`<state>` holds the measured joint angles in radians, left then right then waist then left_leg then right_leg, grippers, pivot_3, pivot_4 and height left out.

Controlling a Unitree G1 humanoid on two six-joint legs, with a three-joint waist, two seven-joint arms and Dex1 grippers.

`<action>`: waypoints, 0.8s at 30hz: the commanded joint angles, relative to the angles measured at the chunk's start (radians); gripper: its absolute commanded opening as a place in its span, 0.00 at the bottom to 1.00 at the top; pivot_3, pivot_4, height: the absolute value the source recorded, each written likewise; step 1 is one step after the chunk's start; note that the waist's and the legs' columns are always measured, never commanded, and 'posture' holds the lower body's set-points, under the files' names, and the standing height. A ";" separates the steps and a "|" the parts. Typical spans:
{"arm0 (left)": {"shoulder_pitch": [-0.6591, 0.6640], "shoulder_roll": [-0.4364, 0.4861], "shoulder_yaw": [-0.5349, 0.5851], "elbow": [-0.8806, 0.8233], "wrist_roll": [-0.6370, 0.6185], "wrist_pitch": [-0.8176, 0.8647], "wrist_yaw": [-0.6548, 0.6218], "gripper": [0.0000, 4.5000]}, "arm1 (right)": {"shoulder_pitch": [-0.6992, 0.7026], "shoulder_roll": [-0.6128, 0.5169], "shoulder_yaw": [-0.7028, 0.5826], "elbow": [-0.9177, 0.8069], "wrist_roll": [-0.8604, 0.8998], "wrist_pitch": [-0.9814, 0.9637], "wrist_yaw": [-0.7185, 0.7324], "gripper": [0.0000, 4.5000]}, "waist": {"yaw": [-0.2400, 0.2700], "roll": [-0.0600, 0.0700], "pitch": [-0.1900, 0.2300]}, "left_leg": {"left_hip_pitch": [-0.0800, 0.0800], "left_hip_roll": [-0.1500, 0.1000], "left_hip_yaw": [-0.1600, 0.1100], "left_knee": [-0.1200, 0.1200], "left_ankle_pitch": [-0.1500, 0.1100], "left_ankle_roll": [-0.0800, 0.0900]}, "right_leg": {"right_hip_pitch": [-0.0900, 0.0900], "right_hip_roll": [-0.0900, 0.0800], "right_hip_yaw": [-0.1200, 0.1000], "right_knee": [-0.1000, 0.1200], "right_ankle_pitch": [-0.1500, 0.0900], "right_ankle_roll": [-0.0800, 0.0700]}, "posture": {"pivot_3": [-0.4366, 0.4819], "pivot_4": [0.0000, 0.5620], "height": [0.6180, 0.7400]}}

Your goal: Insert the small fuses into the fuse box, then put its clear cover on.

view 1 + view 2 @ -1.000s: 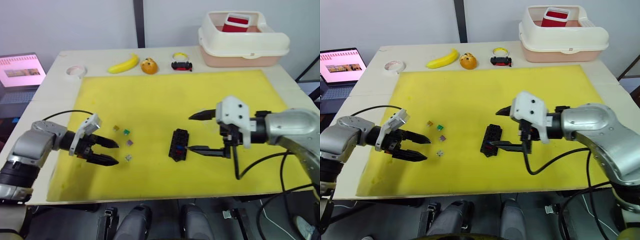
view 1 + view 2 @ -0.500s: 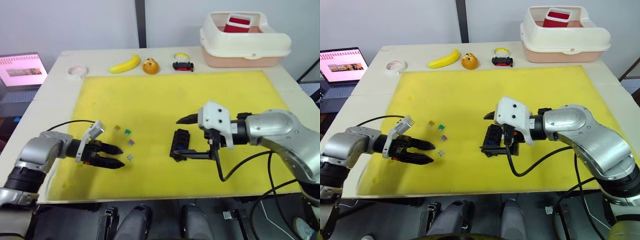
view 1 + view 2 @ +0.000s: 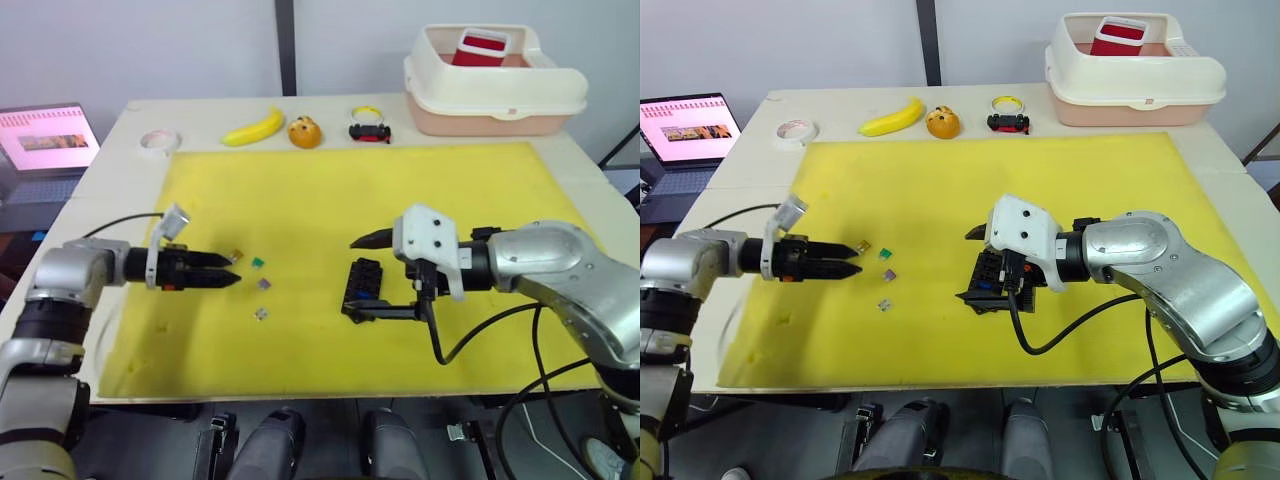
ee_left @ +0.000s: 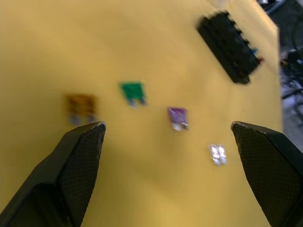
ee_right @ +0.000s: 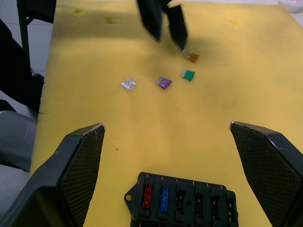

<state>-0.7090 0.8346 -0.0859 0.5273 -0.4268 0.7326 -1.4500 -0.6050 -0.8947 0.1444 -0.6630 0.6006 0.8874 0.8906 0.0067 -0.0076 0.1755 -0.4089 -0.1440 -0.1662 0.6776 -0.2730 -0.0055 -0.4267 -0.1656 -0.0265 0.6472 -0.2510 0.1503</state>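
Fuse box (image 5: 184, 202) partly cut off; right pincer (image 3: 365, 277) released, left pincer (image 3: 228, 279) apparently released.

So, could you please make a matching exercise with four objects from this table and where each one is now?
Column 1:
1. small yellow-brown plastic fuse
2. small red plastic fuse
3. red rectangular container
4. white roll of tape

Column 2:
A. inside the large cream plastic tub
B. on the bare table, off the yellow foam mat, at the far left corner
C. seated in a slot of the black rectangular plastic fuse box
D. loose on the mat, just ahead of the left end effector

Pairs: 1-D, 2-C, 3-A, 4-B
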 commanded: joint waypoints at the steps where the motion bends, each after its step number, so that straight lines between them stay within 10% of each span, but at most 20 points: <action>1: -0.062 -0.003 0.027 0.110 0.030 -0.048 0.002 1.00 | -0.014 -0.004 -0.013 -0.017 -0.007 -0.011 -0.001 0.99 | -0.002 0.000 0.000 | 0.000 0.000 0.000 0.000 0.000 0.000 | 0.000 0.000 0.000 0.000 0.000 0.000 | 0.48 0.27 1.00; 24: -0.202 -0.166 0.005 0.491 0.187 -0.133 -0.074 1.00 | -0.023 -0.011 -0.019 -0.036 -0.010 0.017 -0.010 0.99 | 0.005 -0.001 0.000 | 0.000 -0.001 0.000 0.002 0.000 0.000 | 0.001 0.000 0.000 0.001 0.000 0.000 | 0.48 0.27 1.00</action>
<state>-0.9170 0.6916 -0.0637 1.0098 -0.2560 0.5945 -1.4975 -0.6096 -0.8942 0.1459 -0.6666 0.5897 0.9090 0.8843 0.0115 -0.0083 0.1752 -0.4090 -0.1449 -0.1664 0.6793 -0.2731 -0.0053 -0.4256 -0.1656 -0.0270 0.6481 -0.2509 0.1505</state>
